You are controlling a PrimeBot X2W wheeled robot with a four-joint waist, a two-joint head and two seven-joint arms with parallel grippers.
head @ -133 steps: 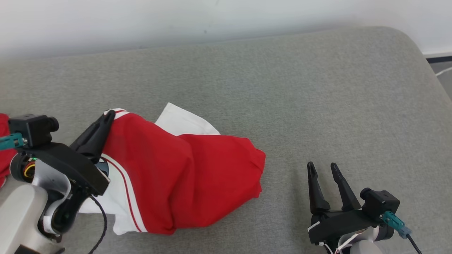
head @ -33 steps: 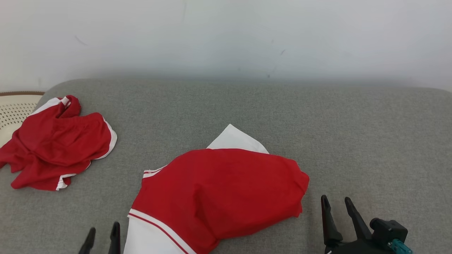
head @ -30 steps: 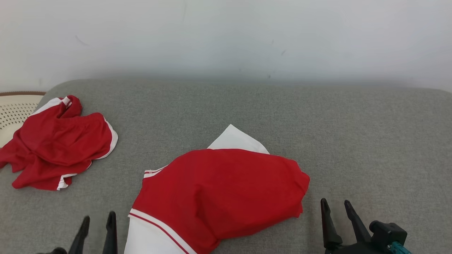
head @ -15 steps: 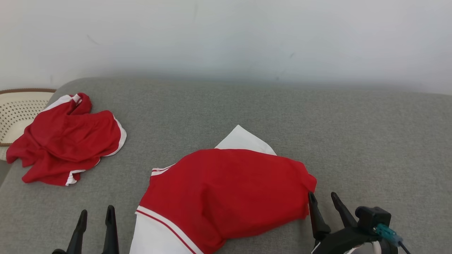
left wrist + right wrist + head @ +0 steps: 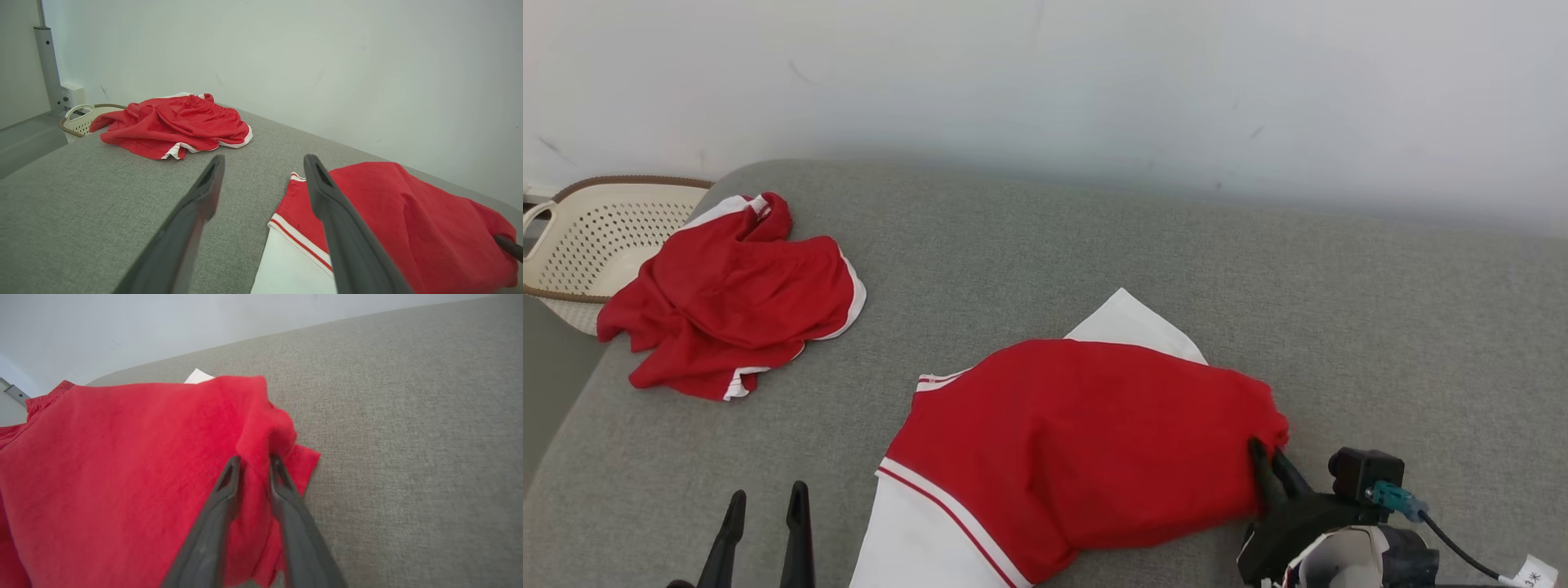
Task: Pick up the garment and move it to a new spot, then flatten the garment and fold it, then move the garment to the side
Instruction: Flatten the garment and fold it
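Note:
The garment point(image 5: 1078, 441), red with a white striped band, lies loosely folded on the grey cushion point(image 5: 1094, 245), and a white corner pokes out at its far side. My right gripper point(image 5: 1267, 453) is at its right edge. In the right wrist view, the right gripper point(image 5: 253, 459) has its fingers drawn close together, pinching a bunched fold of the garment point(image 5: 122, 457). Near the front edge, left of the garment, my left gripper point(image 5: 765, 502) hovers open and holds nothing. The left wrist view shows the left gripper point(image 5: 263, 163) with the garment point(image 5: 400, 216) beside its right finger.
A second red garment with white trim point(image 5: 735, 294) lies crumpled at the cushion's far left corner. A cream perforated basket point(image 5: 596, 237) stands beyond that corner. A pale wall runs behind the cushion. Bare grey cushion stretches to the right of the garment.
My right gripper has moved left to the garment's right edge and its fingers have closed on the fabric. The camera has shifted left. The left gripper has opened.

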